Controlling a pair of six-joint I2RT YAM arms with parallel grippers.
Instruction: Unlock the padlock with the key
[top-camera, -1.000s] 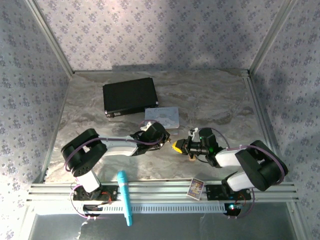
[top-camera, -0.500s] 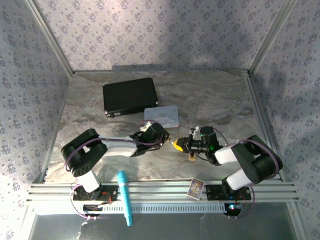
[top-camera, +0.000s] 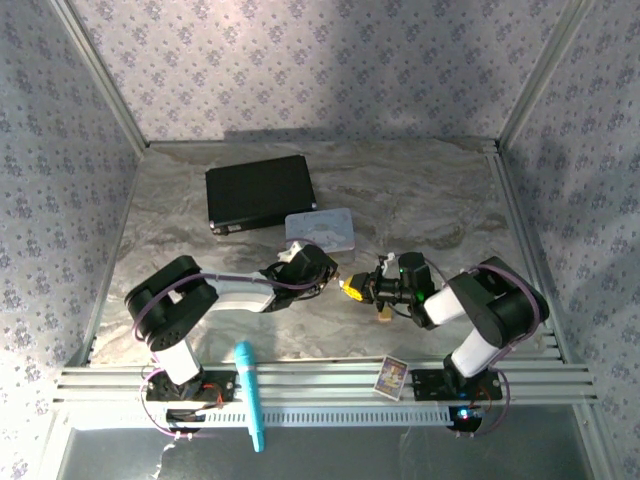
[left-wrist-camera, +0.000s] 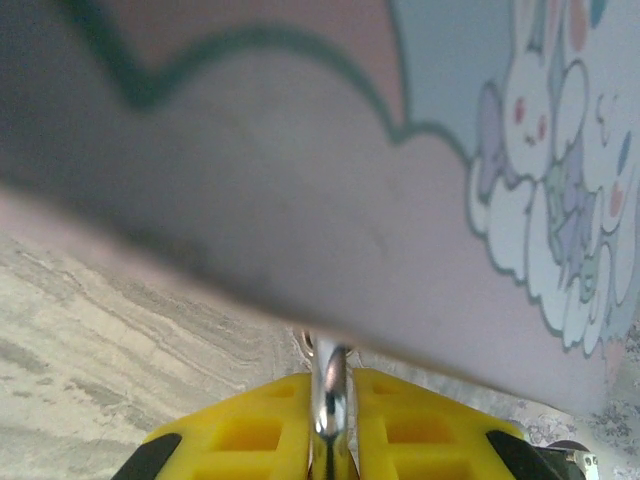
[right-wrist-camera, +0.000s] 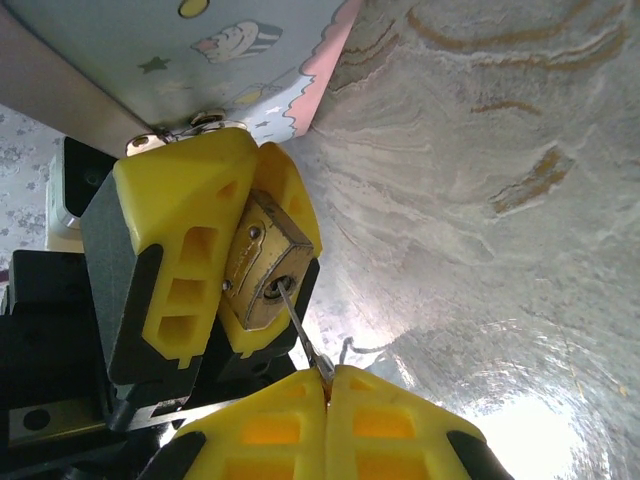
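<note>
Trouble seen from above would be a bump: the left gripper (top-camera: 336, 277) and right gripper (top-camera: 354, 290) meet tip to tip just beside the pastel tin (top-camera: 322, 228), so a wrist roll could shove it. At the left wrist, the fingers are clamped on the padlock's brass body, a hold that might swivel under torque; the tin bears a cartoon bunny and no legible words. At the right wrist, the fingers are pinched together on the key (right-wrist-camera: 300, 335), its tip at the keyhole of the padlock (right-wrist-camera: 262, 275), which is gripped in the left gripper's fingers above the table. A skewed push could bend the key or make it slip. No brand is readable.
</note>
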